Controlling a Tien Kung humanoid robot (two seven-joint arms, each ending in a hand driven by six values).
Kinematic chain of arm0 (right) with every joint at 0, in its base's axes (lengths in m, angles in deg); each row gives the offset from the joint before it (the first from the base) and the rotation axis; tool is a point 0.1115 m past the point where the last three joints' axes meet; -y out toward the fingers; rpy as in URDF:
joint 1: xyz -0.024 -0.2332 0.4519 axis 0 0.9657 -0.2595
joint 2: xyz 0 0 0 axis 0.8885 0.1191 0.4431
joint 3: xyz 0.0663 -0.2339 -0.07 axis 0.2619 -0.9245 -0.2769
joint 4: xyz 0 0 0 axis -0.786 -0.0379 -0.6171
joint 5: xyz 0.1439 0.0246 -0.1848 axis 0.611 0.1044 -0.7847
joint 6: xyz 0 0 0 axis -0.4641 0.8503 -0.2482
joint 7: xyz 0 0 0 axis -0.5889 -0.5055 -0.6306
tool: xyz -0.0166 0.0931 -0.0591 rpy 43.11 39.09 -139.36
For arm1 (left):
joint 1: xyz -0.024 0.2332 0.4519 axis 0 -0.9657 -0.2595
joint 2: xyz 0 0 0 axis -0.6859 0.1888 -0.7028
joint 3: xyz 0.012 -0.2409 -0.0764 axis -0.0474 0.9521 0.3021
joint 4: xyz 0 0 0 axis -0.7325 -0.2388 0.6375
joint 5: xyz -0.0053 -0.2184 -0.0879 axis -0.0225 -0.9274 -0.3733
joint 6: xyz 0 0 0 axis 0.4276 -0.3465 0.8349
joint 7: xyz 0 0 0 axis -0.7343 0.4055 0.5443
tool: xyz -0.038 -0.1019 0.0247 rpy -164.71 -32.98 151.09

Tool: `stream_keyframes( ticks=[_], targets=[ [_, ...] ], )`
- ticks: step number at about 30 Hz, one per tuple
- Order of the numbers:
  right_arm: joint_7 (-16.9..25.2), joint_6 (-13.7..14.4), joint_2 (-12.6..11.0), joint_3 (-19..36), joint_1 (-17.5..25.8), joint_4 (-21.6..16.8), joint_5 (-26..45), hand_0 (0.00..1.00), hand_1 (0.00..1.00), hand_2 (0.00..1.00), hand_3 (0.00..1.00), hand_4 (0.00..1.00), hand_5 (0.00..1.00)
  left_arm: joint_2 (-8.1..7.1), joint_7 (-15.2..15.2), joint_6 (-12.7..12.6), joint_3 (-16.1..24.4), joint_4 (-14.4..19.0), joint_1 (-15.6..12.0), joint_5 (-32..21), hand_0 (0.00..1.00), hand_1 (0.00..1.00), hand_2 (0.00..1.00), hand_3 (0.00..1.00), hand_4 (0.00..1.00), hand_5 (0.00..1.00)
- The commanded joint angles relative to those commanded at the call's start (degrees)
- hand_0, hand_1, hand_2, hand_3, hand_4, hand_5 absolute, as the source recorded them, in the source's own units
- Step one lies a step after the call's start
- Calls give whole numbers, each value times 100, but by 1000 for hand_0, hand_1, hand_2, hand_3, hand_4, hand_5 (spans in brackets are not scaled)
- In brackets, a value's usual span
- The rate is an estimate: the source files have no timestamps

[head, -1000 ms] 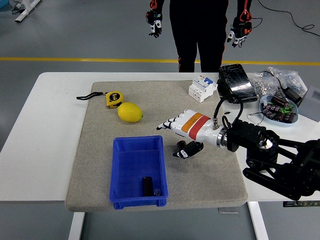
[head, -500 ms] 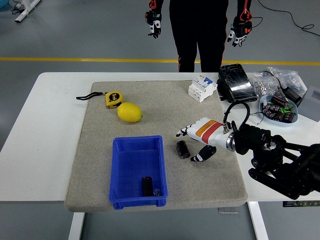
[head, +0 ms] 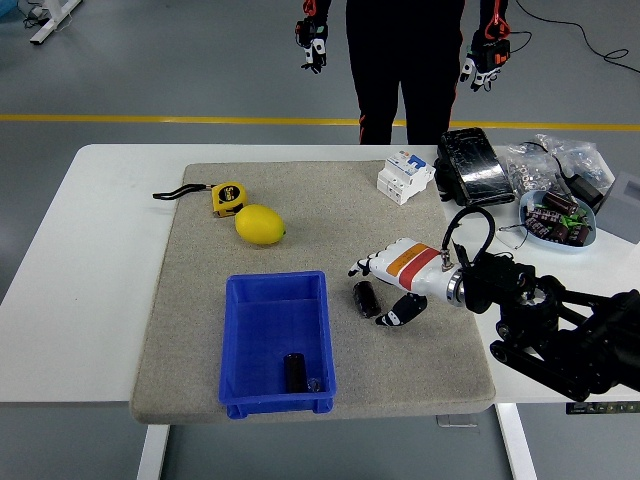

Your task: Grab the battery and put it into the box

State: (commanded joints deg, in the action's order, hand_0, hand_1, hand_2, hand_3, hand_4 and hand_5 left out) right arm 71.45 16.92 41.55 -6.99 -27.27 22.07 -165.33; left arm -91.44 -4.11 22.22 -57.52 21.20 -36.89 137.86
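Approach step: right hand (head: pixel 392 285), fingers spread and empty, hovers just beside the black battery (head: pixel 365 299) lying on the mat right of the blue box (head: pixel 237 345) (one battery already inside); closing on it presumably comes next.

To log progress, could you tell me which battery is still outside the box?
The battery lying on the mat beside the right hand; the other battery already sits inside the blue box.
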Motion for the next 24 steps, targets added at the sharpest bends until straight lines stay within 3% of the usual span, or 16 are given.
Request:
stream_keyframes(
  ticks=[1, 2, 24],
  targets=[
    [-3, -1, 1, 5, 7, 8, 5, 342, 428, 662, 795, 865, 299, 1, 1, 1, 2, 0, -4, 7, 660, 655, 663, 579, 625, 571],
    [-4, 2, 2, 9, 14, 14, 10, 289, 383, 533, 696, 801, 299, 1, 2, 1, 3, 1, -7, 9, 661, 658, 666, 580, 626, 571],
    [17, 149, -64, 192, 40, -46, 42, 263, 356, 490, 629, 749, 293, -9, 0, 21, 21, 5, -12, 54, 662, 658, 668, 581, 627, 572]
  ],
)
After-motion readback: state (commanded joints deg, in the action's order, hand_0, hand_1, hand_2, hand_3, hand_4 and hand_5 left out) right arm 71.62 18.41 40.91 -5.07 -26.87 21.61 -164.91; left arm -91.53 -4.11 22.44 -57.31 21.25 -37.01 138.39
